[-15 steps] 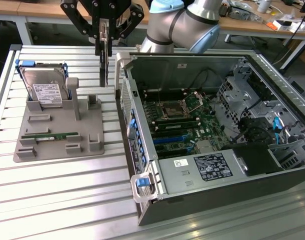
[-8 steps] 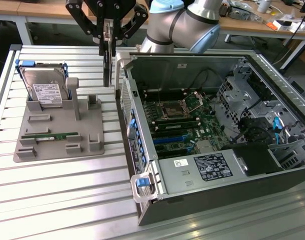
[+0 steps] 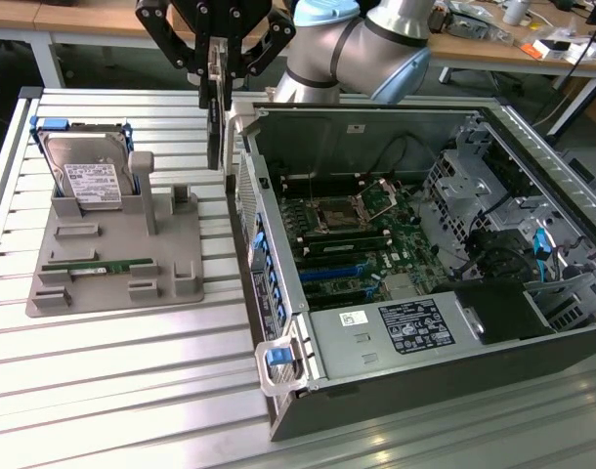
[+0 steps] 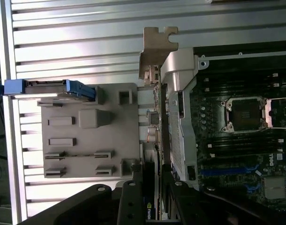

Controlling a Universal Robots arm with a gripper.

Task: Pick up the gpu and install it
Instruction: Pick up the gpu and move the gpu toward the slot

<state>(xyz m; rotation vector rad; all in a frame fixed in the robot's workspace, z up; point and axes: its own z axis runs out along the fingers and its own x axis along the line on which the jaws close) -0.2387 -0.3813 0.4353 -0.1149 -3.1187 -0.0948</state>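
Gpu (image 3: 216, 132) hangs edge-on in the upper centre of the exterior view, long axis vertical, silver bracket (image 4: 159, 47) at the far end, over the desk (image 3: 132, 381) between the open computer case (image 3: 396, 391) and the grey parts holder (image 3: 181, 256). The black gripper (image 3: 218, 66) is clamped on its upper end.

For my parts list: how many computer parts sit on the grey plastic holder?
2: the silver boxy hard drive propped at its far end, and the narrow green memory stick lying near its front.
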